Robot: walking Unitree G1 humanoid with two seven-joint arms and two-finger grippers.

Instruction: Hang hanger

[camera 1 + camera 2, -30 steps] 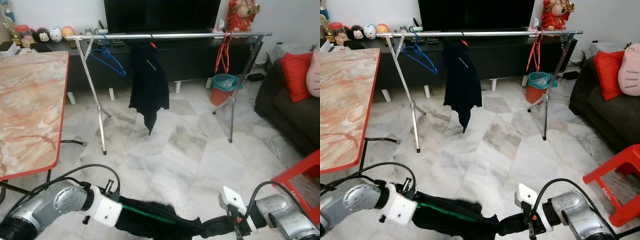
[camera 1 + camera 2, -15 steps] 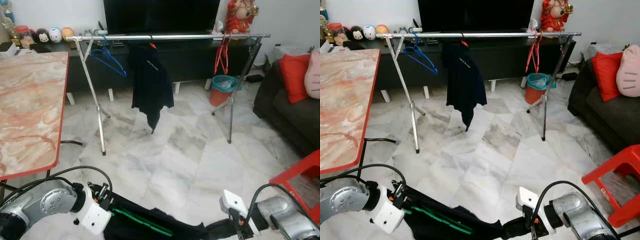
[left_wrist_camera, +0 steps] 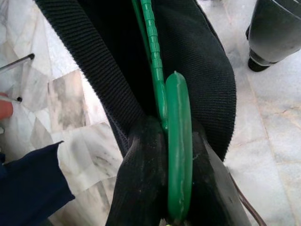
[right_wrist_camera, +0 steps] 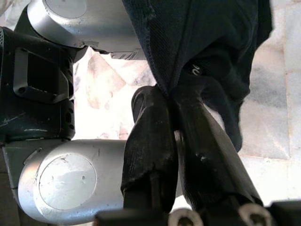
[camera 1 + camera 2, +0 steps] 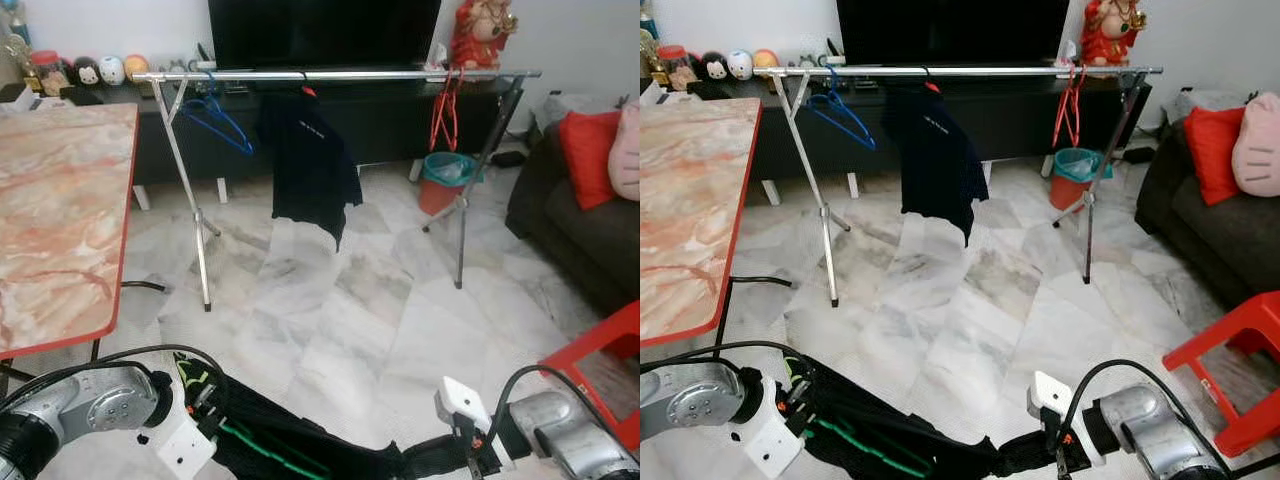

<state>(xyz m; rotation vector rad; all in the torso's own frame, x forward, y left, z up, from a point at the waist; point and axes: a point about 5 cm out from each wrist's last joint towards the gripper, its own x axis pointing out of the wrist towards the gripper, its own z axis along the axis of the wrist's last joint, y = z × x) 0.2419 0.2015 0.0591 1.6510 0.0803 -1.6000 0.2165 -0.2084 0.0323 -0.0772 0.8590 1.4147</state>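
Slightly further toward the robot's left than a second ago, the left gripper (image 3: 176, 188) has kept its end of the load at about the same height, and the dark garment (image 5: 300, 455) still hangs across the bottom of the head views; the shirt (image 5: 312, 160) on the rack has also swung toward the right. The left gripper is pressed together on the green hanger (image 3: 178, 141), pinching its thick rounded end between the black fingers (image 3: 141, 179), with the ribbed green bar running away from the wrist inside the garment. The right gripper (image 4: 176, 141) is clamped on a bunched fold of the same garment, near the robot's own silver arm. So the hanger lies low in front of the robot's body, its long axis running roughly from the left gripper across toward the right one, with the fabric draped around it. The rail (image 5: 340, 74) stands well apart, ahead and above, carrying a blue hanger (image 5: 215, 115), the shirt and a red hanger (image 5: 445, 105). I judge the hanging itself is not yet begun: the hanger must be lifted and brought forward to the rail, and the left gripper, which holds it directly, is the one to lead. Free rail between the shirt and the red hanger looks the likeliest spot.
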